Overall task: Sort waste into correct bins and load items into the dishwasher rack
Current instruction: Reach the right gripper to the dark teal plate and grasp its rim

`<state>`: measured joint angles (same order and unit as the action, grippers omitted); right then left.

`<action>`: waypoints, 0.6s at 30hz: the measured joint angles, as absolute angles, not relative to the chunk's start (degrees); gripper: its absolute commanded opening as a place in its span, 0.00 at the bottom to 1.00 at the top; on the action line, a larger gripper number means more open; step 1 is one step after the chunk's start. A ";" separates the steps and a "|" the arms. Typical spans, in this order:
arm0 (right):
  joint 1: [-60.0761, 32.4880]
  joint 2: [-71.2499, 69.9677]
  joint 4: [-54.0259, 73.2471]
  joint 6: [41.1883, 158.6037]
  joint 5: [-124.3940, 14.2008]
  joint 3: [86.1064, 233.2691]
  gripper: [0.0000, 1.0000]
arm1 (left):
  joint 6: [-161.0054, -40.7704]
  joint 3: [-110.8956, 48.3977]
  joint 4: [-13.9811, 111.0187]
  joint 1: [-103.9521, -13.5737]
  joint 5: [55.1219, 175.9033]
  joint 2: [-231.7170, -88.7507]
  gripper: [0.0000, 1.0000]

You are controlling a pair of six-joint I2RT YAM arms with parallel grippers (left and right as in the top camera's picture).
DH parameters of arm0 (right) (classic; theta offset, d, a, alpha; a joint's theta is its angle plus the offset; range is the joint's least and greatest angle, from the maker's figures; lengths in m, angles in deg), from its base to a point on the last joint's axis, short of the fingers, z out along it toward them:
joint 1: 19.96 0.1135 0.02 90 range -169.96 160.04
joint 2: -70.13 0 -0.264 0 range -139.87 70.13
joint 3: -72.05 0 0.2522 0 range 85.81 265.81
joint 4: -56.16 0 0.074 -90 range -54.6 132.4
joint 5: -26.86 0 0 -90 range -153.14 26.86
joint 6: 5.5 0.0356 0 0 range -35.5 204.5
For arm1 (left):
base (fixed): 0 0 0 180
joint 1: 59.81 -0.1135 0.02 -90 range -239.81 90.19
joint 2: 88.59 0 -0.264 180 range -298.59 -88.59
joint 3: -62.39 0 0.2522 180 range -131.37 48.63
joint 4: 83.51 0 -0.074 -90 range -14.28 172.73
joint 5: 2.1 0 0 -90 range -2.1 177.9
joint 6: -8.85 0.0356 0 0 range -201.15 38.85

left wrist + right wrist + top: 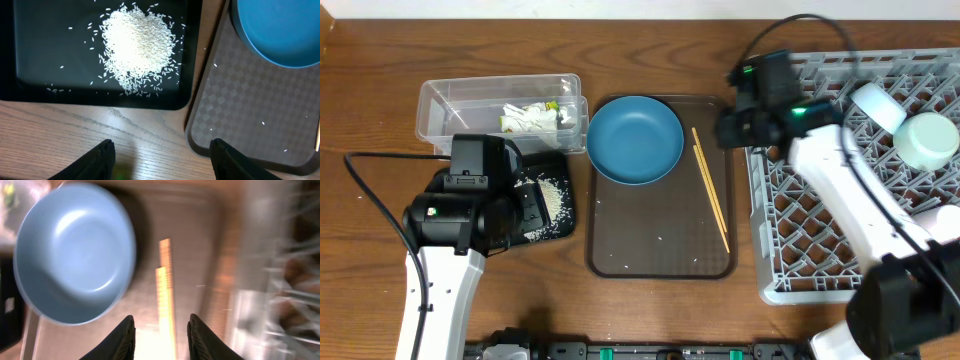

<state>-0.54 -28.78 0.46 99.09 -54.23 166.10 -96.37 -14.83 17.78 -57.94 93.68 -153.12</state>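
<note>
**Both arms are hovering with parted jaws over a partly sorted table.**

The grey dishwasher rack (785, 260) is sitting at the right, carrying a mint-green bowl (930, 140) and a pale cup (875, 105) near its far edge. The brown tray (660, 235) is lying mid-table, bearing the blue dish (635, 140) at its far end and the chopsticks (710, 190) along its right side. At far left, the clear tub (450, 105) is holding white tissue (525, 120) and a yellowish wrapper (552, 105). The black tray (30, 85) just in front is carrying the rice heap (137, 50). The left gripper (162, 160) is hanging open and empty over bare wood by the two trays' near corners. The right gripper (162, 340) is hanging open and empty above the chopsticks, in a blurred view.
</note>
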 measured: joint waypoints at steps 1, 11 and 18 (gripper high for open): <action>0.69 -29.77 0.94 99.68 -54.12 166.10 0.33 | -96.37 -14.83 17.78 -57.94 93.66 -153.12 0.64; 8.23 -41.39 6.45 108.44 -57.80 166.10 0.27 | -96.37 -14.83 17.78 -57.94 93.68 -153.12 0.64; 9.63 -46.31 8.77 114.80 -59.37 166.30 0.01 | -96.40 -14.83 17.80 -57.94 93.68 -153.12 0.64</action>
